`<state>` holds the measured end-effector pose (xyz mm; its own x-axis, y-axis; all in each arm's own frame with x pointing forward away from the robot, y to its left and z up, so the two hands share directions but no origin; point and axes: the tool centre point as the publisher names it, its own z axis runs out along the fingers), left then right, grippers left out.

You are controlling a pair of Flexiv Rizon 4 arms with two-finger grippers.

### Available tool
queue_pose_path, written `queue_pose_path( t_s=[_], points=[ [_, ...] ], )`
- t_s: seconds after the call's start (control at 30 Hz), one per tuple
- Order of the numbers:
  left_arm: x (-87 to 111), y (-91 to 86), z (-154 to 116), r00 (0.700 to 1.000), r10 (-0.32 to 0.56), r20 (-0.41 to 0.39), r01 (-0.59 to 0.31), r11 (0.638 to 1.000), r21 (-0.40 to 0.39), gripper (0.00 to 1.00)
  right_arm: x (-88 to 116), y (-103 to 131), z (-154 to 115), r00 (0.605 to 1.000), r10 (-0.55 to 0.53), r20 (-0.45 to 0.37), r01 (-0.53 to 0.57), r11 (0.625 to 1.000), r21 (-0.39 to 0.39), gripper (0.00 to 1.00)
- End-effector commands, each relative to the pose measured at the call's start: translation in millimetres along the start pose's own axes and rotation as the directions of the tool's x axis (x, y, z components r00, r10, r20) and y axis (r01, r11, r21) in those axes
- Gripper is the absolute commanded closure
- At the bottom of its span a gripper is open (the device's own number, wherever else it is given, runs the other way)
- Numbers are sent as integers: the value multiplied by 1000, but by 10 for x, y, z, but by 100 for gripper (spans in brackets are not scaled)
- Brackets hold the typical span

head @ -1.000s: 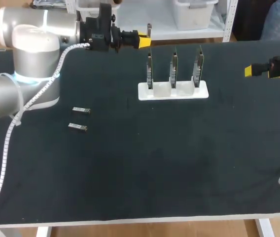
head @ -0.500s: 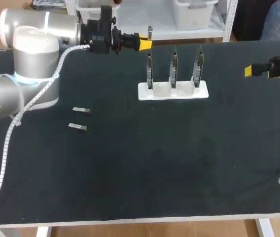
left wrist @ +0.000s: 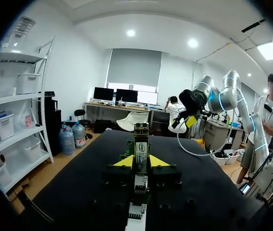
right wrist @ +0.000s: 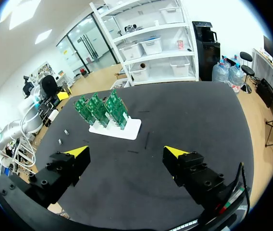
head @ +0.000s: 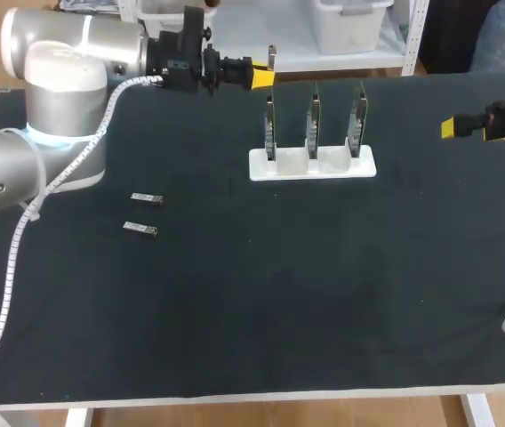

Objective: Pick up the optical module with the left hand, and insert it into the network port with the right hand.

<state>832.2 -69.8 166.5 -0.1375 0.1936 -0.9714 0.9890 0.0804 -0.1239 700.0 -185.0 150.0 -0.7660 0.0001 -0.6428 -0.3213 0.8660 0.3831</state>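
Three cards [head: 269, 129] [head: 313, 124] [head: 356, 120] — seemingly three modules [head: 146, 198] [head: 140, 229] [left wrist: 140, 156] (one stand [head: 324, 165]).

Left gripper [head: 263, 76], yellow-tipped, clamped on the small upright metal optical module [head: 270, 56]: displaced a little toward the white rectangular stand [head: 313, 164] carrying three upright green cards. It now sits slightly nearer the stand's far-left corner than 1.0 s ago. Most of that shift fell in the first half-second. After that there is barely any, possibly none, as the difference is too fine to call from the head view. The left arm's silver-grey upper link [head: 66, 40] edged toward the stand as well.
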Motion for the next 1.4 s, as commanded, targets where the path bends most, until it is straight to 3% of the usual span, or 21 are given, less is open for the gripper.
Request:
queue_pose_path(
  t_s=[0.03,0.4,0.57,0.73,0.9,1.1,1.23,1.3,1.4],
  points=[
    [-3,18,4,1000,0,-3,0,1000,3,100,0,0,0,1000,0,0,0,1000,0,0],
    [-3,18,4,1000,0,-3,0,1000,3,100,0,0,0,1000,0,0,0,1000,0,0],
    [-3,18,4,1000,0,-3,0,1000,3,100,-324,132,67,996,-87,-16,81,969,-233,0],
    [-3,18,4,1000,0,-3,0,1000,3,100,-736,228,108,979,-202,4,190,916,-352,0],
    [-3,18,4,1000,0,-3,0,1000,3,100,-998,310,181,943,-331,-42,272,836,-476,0],
    [-3,18,4,1000,0,-3,0,1000,3,100,-1155,403,288,909,-404,-103,252,729,-636,0],
    [-3,18,4,1000,0,-3,0,1000,3,100,-1185,465,344,902,-421,-101,264,720,-642,0],
    [-3,18,4,1000,0,-3,0,1000,3,100,-1190,481,349,906,-412,-93,275,742,-611,0],
    [-3,18,4,1000,0,-3,0,1000,3,100,-1190,481,349,906,-412,-93,275,742,-611,0]
  ],
)
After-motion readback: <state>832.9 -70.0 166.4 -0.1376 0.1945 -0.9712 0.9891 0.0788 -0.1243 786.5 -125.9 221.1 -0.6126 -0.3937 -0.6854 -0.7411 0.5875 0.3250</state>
